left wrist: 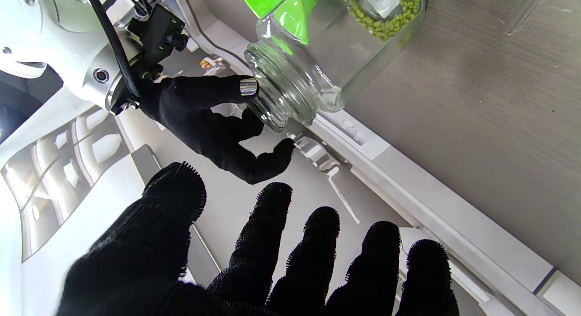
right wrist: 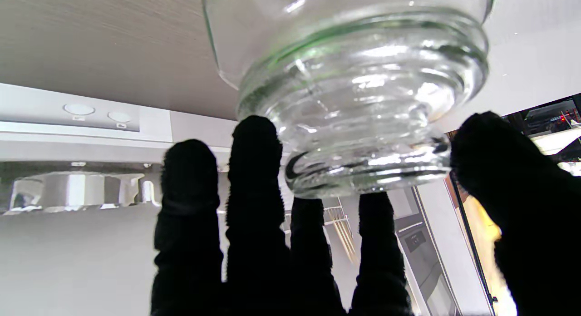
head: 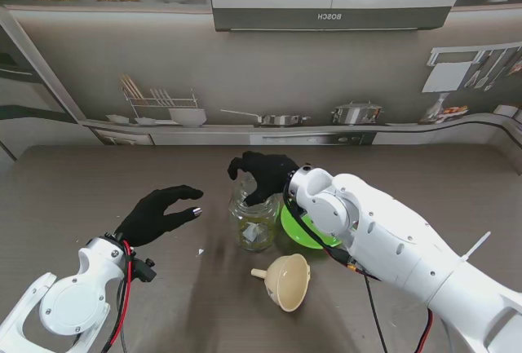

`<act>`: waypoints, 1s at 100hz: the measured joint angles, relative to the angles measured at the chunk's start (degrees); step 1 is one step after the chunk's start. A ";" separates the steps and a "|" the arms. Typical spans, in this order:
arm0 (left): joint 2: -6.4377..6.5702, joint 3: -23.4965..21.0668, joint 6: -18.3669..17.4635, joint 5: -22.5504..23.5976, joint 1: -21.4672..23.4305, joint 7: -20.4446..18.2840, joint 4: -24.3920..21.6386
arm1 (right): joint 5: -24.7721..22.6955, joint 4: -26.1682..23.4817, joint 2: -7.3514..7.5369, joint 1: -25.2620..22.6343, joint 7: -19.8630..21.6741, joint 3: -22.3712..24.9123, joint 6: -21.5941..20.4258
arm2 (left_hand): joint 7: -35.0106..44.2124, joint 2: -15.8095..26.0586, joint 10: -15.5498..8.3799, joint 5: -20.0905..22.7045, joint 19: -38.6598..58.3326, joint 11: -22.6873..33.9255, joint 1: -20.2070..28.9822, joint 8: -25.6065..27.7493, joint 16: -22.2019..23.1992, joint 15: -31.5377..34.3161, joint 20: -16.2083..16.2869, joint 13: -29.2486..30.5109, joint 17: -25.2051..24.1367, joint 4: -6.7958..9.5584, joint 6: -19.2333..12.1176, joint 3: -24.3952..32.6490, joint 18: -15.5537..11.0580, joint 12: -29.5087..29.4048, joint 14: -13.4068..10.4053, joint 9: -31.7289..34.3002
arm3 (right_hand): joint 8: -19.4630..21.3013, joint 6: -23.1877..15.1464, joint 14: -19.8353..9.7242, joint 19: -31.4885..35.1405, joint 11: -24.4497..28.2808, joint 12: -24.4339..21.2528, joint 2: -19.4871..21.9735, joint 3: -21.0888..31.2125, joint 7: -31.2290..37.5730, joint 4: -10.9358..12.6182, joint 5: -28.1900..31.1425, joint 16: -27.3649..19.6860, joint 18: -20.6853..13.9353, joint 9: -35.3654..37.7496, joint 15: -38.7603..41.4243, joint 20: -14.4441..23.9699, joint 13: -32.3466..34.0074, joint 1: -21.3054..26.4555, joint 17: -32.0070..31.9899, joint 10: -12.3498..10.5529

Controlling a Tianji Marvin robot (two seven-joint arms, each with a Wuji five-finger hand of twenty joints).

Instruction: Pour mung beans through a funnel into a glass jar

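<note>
Stand view: glass jar (head: 254, 221) neck is loosely ringed by right hand (head: 263, 175), grip uncertain; left hand (head: 160, 213) is held spread, empty; funnel (head: 287, 280) pickup is judged next.

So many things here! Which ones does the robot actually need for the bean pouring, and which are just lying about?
Needed:
glass jar, some mung beans already inside
funnel, lying on its side
green bowl
right robot hand, over the jar's mouth
left robot hand, open

Just about:
small white speck on the table
</note>
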 measured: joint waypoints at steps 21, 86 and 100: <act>0.00 0.02 0.00 0.01 -0.08 -0.01 0.03 | -0.22 -0.04 0.03 0.00 -0.22 0.00 -0.19 | 0.00 0.00 0.02 0.01 0.00 0.00 0.00 0.00 0.00 0.00 0.00 0.00 0.00 0.00 0.00 0.00 0.01 0.00 0.00 0.00 | -0.88 1.81 -0.15 -0.83 -1.29 -1.82 0.25 0.04 -4.52 0.65 -0.66 -0.38 0.04 -0.65 -1.15 -0.01 -0.67 -0.94 -0.66 0.49; -0.02 0.22 -0.22 -0.28 -0.19 0.36 0.19 | 1.50 -8.37 1.27 -7.49 3.57 10.36 6.97 | -0.02 0.00 0.10 -1.01 0.00 0.00 0.00 0.18 0.00 0.00 0.03 0.00 0.01 0.00 0.00 -0.01 0.03 0.00 0.00 0.00 | -2.90 3.87 4.62 -9.24 -9.24 -8.63 10.03 -13.85 -10.94 0.76 1.06 -17.06 6.44 1.03 -27.07 -0.72 -6.34 -3.80 -4.50 0.56; -0.02 0.53 -0.21 -0.29 -0.40 0.37 0.29 | 1.49 -10.24 1.47 -9.98 2.57 13.11 7.29 | -0.02 0.00 0.21 -1.01 0.00 0.00 0.00 0.18 0.00 0.00 0.04 0.00 0.01 0.00 -0.03 -0.01 0.04 0.00 0.00 0.00 | -2.90 3.69 4.70 -11.16 -10.16 -9.10 10.18 -14.33 -11.45 0.79 1.77 -17.73 6.57 2.55 -28.74 -1.61 -6.34 -3.80 -5.47 -0.32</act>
